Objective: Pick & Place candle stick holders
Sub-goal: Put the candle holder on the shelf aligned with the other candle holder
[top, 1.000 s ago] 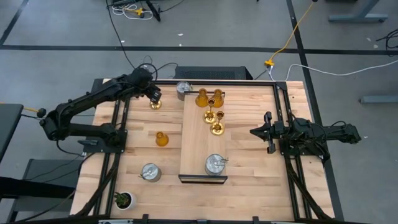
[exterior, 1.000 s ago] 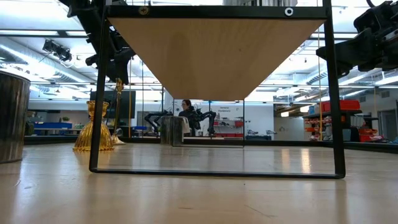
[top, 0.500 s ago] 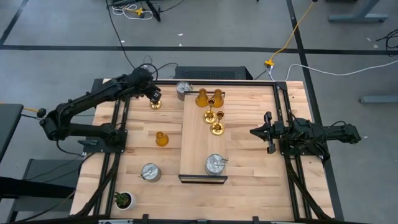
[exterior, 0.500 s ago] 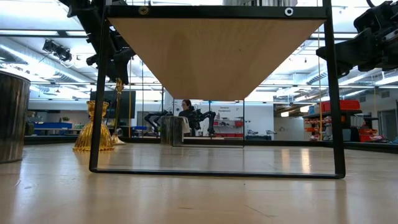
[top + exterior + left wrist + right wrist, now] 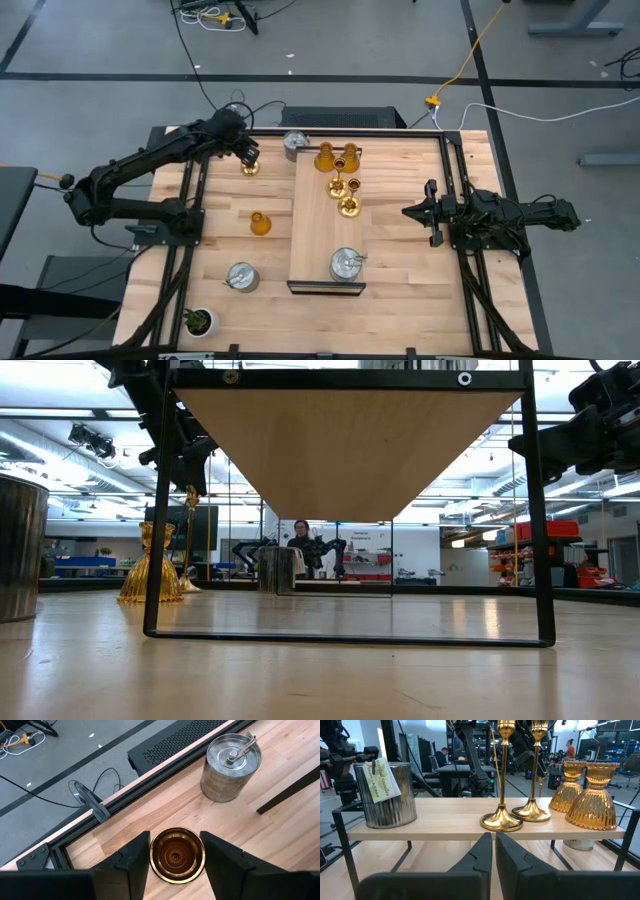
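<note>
Gold candle holder [image 5: 177, 855] stands upright on the wooden surface [image 5: 400, 290] near its far left corner, pinched at the top by the left hand [image 5: 248, 152], beside a silver tin [image 5: 231, 767]. Right hand [image 5: 412, 212] hovers pressed together, facing the raised shelf [image 5: 315, 240].

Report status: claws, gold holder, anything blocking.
Left claw astride shiny gold thin-stemmed holder, far-left table. Right claw shut, idle beside raised wooden shelf. Nothing blocking.
</note>
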{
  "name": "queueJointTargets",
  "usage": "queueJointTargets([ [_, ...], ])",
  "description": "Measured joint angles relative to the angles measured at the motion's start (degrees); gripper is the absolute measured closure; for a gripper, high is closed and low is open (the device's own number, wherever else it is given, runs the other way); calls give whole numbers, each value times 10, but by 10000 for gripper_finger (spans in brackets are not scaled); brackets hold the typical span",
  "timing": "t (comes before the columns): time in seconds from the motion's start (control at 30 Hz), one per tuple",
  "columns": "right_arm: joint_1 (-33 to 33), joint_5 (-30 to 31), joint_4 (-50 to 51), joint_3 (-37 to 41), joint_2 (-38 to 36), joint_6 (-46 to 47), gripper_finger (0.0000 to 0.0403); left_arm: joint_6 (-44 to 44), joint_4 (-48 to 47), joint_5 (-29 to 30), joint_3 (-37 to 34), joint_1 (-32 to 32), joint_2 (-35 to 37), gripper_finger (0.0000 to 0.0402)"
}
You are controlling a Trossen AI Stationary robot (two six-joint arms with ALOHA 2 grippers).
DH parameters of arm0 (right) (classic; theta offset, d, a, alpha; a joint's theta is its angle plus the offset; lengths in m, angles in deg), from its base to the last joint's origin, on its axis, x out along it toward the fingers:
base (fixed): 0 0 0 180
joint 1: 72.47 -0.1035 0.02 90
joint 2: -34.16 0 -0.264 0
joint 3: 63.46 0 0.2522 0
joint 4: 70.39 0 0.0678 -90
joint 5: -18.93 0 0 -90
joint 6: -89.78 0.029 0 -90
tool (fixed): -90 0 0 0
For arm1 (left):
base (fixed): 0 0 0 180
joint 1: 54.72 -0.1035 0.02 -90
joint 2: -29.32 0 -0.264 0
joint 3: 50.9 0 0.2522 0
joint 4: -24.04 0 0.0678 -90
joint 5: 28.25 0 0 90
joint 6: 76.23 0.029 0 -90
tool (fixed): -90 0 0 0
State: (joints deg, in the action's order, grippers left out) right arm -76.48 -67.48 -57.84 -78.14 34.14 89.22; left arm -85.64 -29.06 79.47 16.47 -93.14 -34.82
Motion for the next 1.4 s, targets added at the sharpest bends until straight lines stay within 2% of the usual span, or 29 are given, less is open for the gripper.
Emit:
queueJointTargets([
  [0.63,0,0,0,0,0,0,376,-4,-2,-1,2,0,9,225],
  [1.4,0,0,0,0,0,0,376,-3,-69,-15,123,0,9,225],
])
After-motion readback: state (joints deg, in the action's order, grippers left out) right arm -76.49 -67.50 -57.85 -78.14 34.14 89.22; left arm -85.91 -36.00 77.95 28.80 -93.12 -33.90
